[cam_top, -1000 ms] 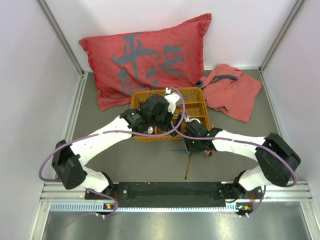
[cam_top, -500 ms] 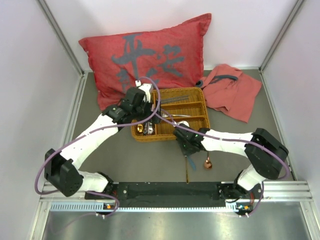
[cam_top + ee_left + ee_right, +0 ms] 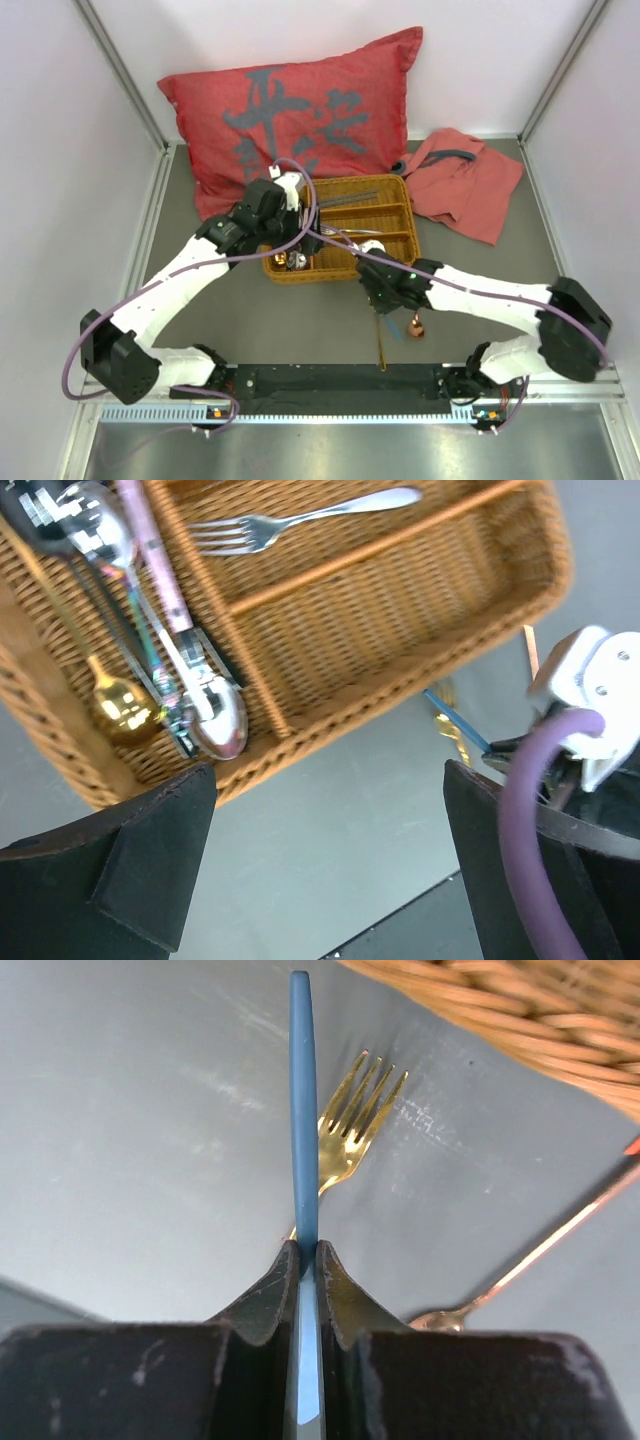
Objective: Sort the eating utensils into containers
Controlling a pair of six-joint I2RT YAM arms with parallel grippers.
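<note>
The wicker tray point(image 3: 385, 185) lies mid-table. In the left wrist view its long compartment holds several spoons point(image 3: 215, 715), and a shorter compartment point(image 3: 330, 630) holds a silver fork point(image 3: 290, 522). My left gripper point(image 3: 330, 880) is open and empty, over the tray's left end point(image 3: 290, 235). My right gripper point(image 3: 307, 1250) is shut on a dark blue utensil handle point(image 3: 303, 1110), just in front of the tray point(image 3: 385, 292). Below it a gold fork point(image 3: 352, 1125) and a copper spoon point(image 3: 520, 1260) lie on the table; both also show in the top view, the fork point(image 3: 380, 345) and the spoon point(image 3: 413, 325).
A red cushion point(image 3: 300, 110) lies behind the tray and a red cloth point(image 3: 465, 180) to its right. The tray's woven corner point(image 3: 520, 1020) is close ahead of the right gripper. The right arm's white connector point(image 3: 590, 680) and purple cable are near the left gripper.
My left gripper has drawn back from over the tray's middle to its left end. My right arm has shifted a little right, the blue utensil in its jaws.
</note>
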